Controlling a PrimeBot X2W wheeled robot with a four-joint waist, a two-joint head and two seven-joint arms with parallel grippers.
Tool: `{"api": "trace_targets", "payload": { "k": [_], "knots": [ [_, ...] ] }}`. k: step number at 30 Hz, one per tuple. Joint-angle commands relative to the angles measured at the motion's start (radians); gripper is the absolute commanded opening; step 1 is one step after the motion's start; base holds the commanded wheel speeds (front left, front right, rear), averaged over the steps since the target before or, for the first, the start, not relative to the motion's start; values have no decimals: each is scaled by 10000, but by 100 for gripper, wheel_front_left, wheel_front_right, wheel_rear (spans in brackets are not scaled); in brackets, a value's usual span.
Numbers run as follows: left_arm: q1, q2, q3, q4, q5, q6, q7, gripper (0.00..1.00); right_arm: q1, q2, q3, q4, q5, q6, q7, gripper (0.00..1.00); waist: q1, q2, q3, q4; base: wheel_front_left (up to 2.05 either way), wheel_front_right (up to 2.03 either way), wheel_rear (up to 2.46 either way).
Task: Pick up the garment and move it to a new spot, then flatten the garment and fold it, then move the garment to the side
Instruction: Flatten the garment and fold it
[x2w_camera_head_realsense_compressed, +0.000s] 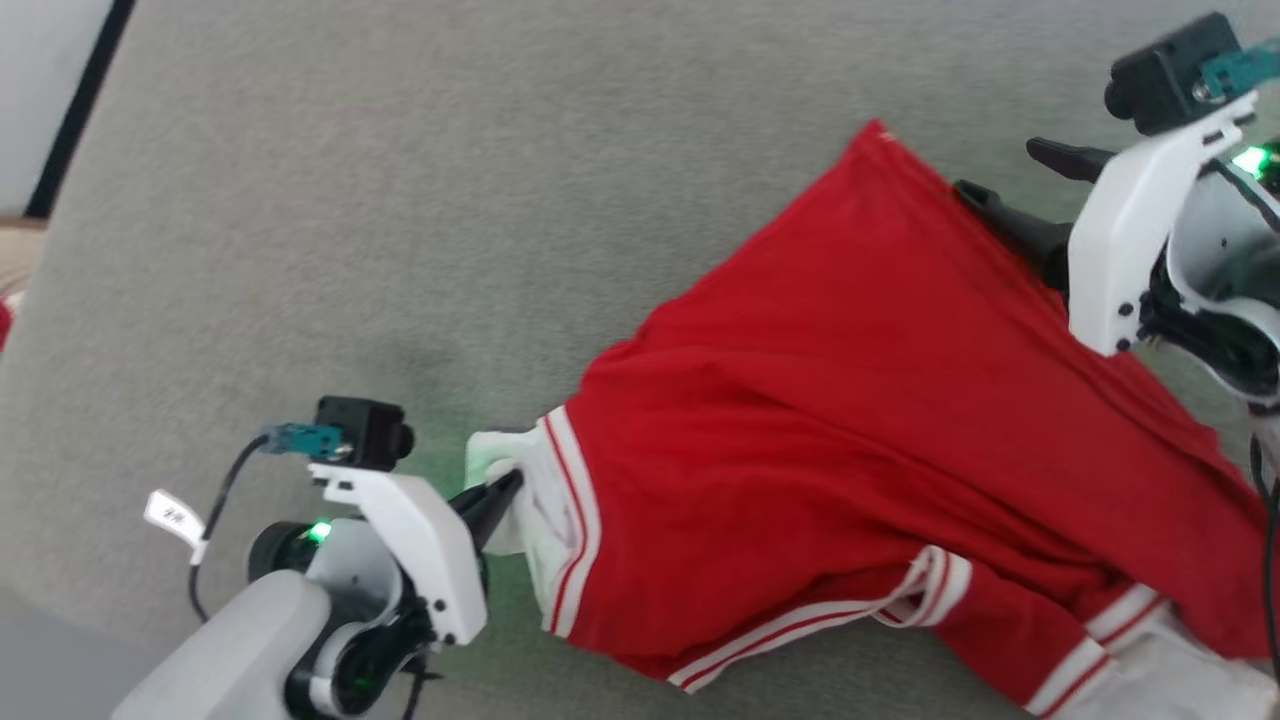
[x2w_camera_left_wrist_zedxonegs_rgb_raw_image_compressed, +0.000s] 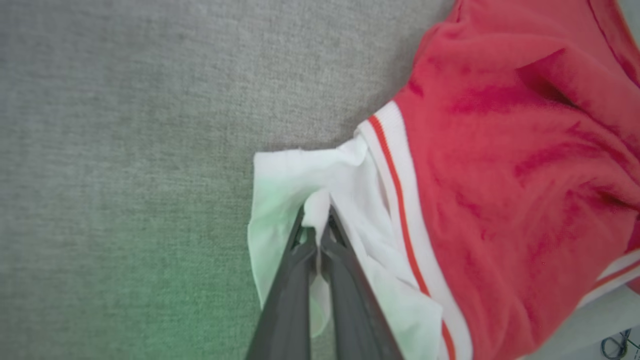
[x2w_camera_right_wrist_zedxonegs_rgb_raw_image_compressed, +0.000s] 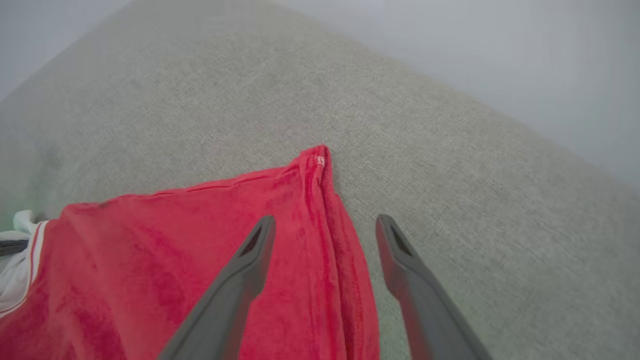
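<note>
- You are in the flattening step, as I judge it: the garment (x2w_camera_head_realsense_compressed: 850, 420) is down on the grey cloth-covered counter (x2w_camera_head_realsense_compressed: 400, 200) but not yet spread out, and no fold has been started.
- The garment lies from the middle of the counter to the near right. One red hem corner (x2w_camera_head_realsense_compressed: 876, 130) points to the far side, and the body is creased and bunched toward the near right, where striped trim and a second white sleeve (x2w_camera_head_realsense_compressed: 1150, 680) are tucked together.
- Your left pincer (x2w_camera_head_realsense_compressed: 500, 495) is at the near left. It is clenched on the edge of the white sleeve (x2w_camera_left_wrist_zedxonegs_rgb_raw_image_compressed: 300, 175), with a small tuck of white cloth caught between its tips (x2w_camera_left_wrist_zedxonegs_rgb_raw_image_compressed: 315, 220).
- Your right pincer (x2w_camera_head_realsense_compressed: 995, 170) is at the far right. It is released, with the jaws wide, and holds nothing. In the right wrist view it (x2w_camera_right_wrist_zedxonegs_rgb_raw_image_compressed: 325, 220) straddles the red side edge a little short of the hem corner (x2w_camera_right_wrist_zedxonegs_rgb_raw_image_compressed: 320, 156).
- The next move probably calls for the right pincer to drop onto that red edge and close on it near the corner. Take the top layer cleanly and avoid scooping up the fold beneath.
- After that, drawing the two pincers apart, left against far right, should stretch the body flat.
- Watch the sleeve hold. It is a thin pinch and could slip under a hard pull.
- The bunched near-right part will likely need its own pass afterwards.
- The garment rests straight on the counter, not in any bin or basket.
</note>
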Motion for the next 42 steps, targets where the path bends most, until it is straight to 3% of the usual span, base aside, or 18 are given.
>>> {"api": "trace_targets", "payload": {
  "k": [1,12,20,21,22,29,42],
  "knots": [
    [-165,-104,-52,59,155,-72,11,0,-228,-32,172,220,122,-4,64,100,0,0,274,420,0,0,0],
    [-913,-1004,-496,960,318,-667,-44,0,-2367,-44,2635,2988,941,-4,1121,100,0,0,737,1343,0,0,0],
    [-1060,-1212,-530,1594,232,-962,-165,0,-2308,284,4602,5119,1304,-7,2265,100,0,0,742,1367,0,0,0],
    [-1072,-1208,-526,1669,225,-996,-166,0,-2320,303,4845,5316,1257,-7,2431,55,0,0,713,1340,0,0,0],
    [-1090,-1201,-533,1748,226,-1010,-148,0,-2283,308,5057,5410,1323,-7,2509,0,0,0,671,1316,0,0,0],
    [-1540,-831,-299,1890,213,-1061,73,0,-3369,360,5060,5153,1780,-7,925,0,0,0,269,882,0,0,0],
    [-4212,1156,227,1122,824,-648,2143,0,-4210,-636,4887,3991,2546,-12,-765,0,0,0,-927,-832,0,0,0]
  ]
}}
